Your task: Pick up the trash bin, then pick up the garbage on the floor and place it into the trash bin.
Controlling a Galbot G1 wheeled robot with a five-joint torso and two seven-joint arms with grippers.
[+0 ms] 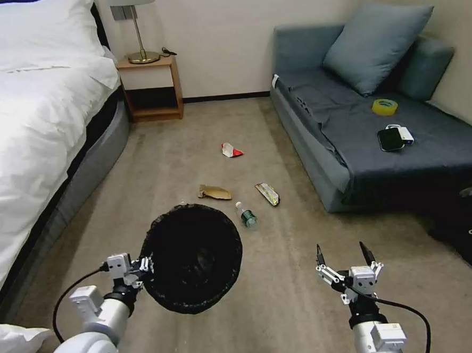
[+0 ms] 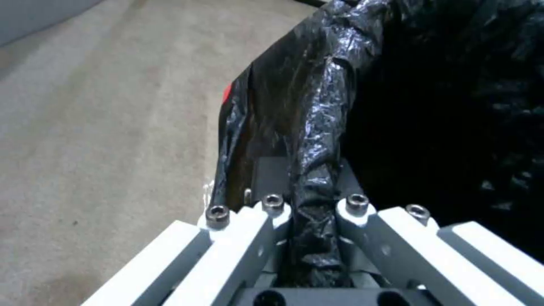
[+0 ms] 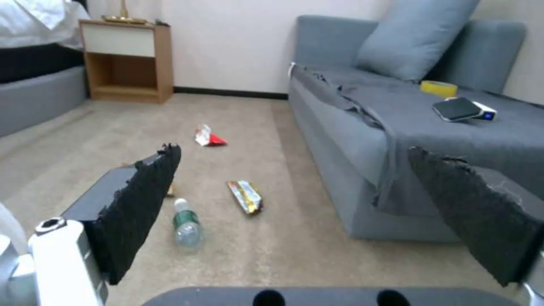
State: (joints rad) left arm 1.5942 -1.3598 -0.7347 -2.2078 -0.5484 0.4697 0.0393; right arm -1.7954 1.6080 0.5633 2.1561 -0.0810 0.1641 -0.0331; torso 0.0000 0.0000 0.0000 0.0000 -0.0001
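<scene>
Black liner and rim of the trash bin [image 1: 193, 256] sat clamped in the left gripper [image 1: 140, 267], so that pickup looked done. The right gripper [image 1: 345, 257] hung with fingers spread and empty, while the bottle [image 1: 246, 215], yellow wrapper [image 1: 267, 194], cardboard scrap [image 1: 214, 192] and red-and-white wrapper [image 1: 231, 150] lay uncollected on the floor [image 1: 285, 280] beyond.

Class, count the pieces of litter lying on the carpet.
4: red-and-white wrapper farthest away; cardboard scrap beyond the trash bin; bottle beside the bin; yellow snack wrapper nearest the sofa. The bin may hide more.
</scene>
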